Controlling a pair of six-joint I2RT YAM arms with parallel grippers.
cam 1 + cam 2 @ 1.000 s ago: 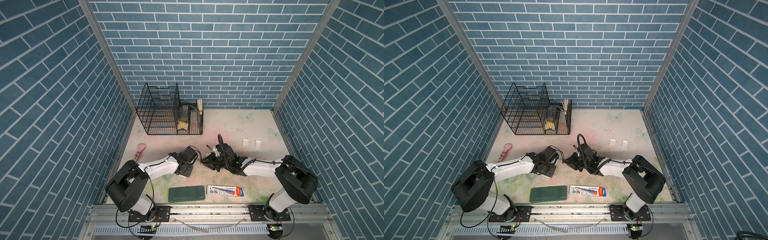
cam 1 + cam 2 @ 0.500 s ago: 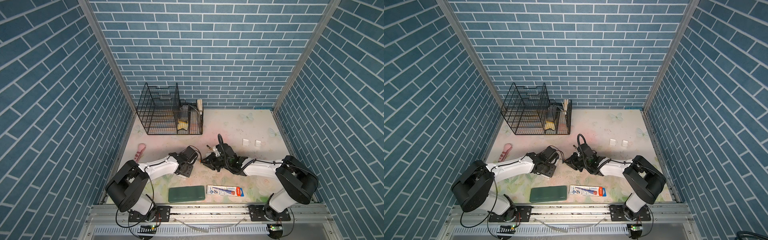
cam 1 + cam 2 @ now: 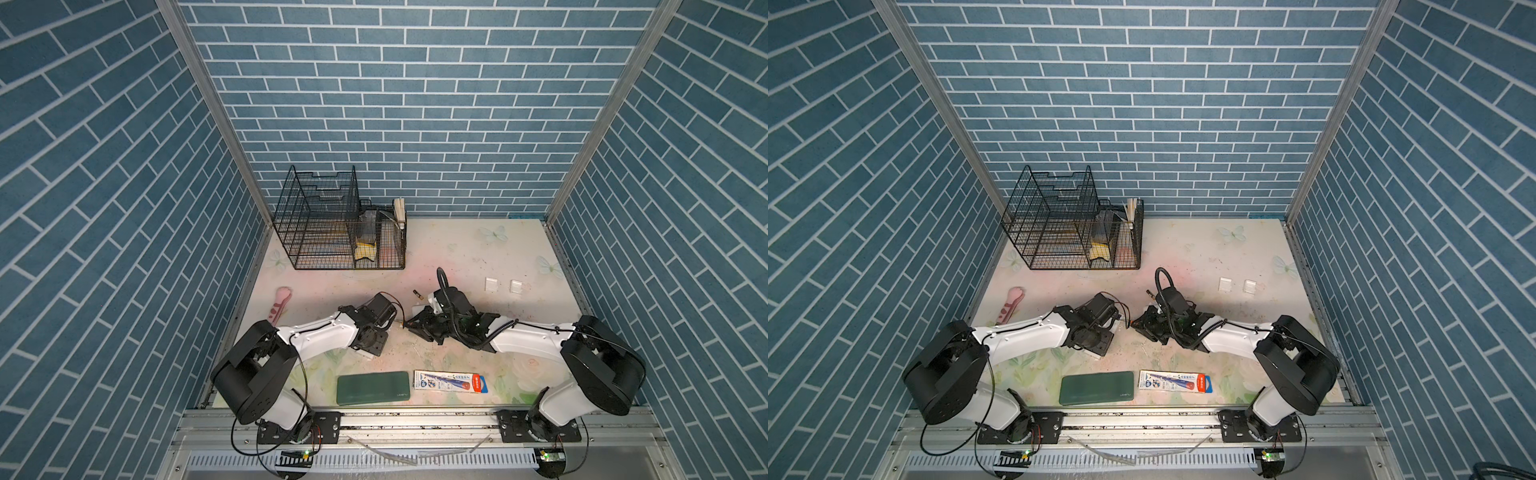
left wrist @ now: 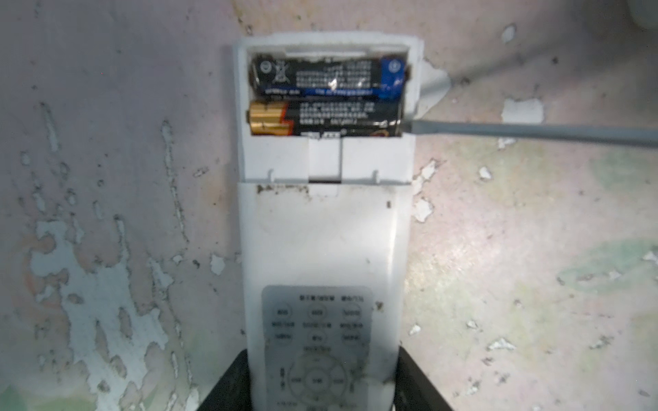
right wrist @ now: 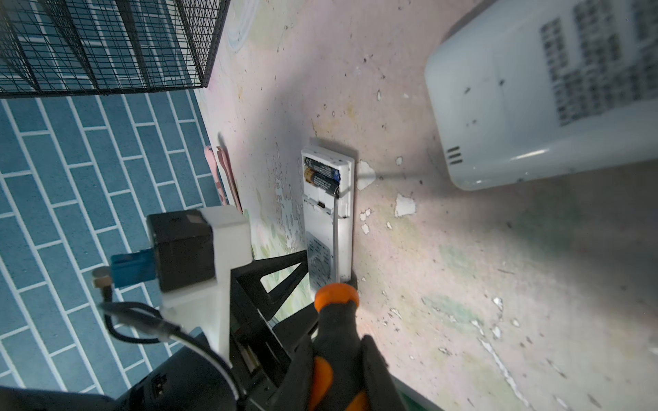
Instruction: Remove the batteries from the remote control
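So the left gripper (image 4: 324, 386) clamps the white remote control (image 4: 320, 231) at bottom center, and both batteries (image 4: 325, 98) sit in its open compartment, upper middle. The screwdriver (image 4: 534, 133) tip pokes the lower one's right end, with the right gripper (image 5: 336, 363) squeezing the handle.

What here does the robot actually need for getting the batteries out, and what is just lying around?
In use:
remote control
its two batteries
screwdriver

Lying about:
wire basket
green case
pen packet
pink object
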